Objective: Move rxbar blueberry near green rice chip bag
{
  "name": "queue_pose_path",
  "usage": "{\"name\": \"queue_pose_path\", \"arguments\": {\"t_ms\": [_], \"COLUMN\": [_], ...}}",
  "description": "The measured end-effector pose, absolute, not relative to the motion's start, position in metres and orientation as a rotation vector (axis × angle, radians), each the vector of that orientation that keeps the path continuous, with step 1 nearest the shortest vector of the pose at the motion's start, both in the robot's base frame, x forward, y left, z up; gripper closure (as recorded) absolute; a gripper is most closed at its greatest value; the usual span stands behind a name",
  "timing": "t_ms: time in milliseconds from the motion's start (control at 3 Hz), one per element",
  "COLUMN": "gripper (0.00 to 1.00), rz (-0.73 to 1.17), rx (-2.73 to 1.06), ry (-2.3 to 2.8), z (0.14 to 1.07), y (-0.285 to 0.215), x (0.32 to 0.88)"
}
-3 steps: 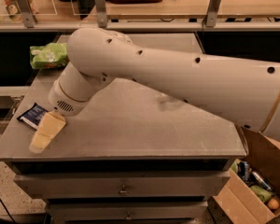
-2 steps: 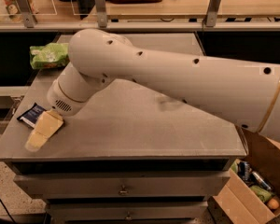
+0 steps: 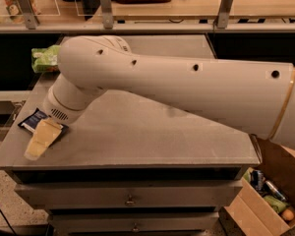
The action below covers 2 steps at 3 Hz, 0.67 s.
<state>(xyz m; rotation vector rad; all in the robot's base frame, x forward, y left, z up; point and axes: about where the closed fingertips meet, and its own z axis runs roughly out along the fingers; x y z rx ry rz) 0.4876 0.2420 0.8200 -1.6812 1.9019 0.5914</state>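
We see the gripper [image 3: 39,140] over the rxbar blueberry [image 3: 31,120], can't tell its grip; green rice chip bag [image 3: 45,58] well behind

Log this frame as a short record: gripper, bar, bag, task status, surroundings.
gripper: gripper low over the front-left corner of the table, overlapping the rxbar blueberry
rxbar blueberry: flat on the table, partly covered by the gripper
green rice chip bag: green rice chip bag at the table's far-left corner, partly behind the arm
task status: bar and bag far apart along the left side; not yet done
surroundings: open cardboard box on the floor at right, cans inside
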Motion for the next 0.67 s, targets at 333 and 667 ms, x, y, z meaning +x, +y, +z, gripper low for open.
{"name": "queue_pose_path", "arguments": {"t_ms": [333, 667], "gripper": [0.0, 0.16], "rz": [0.531, 0.501], "rx": [-1.662, -1.656], "ry": [1.925, 1.94], "z": [0.8163, 0.8124], "y": [0.2406, 0.2392], "x": [0.4925, 0.4951]}}
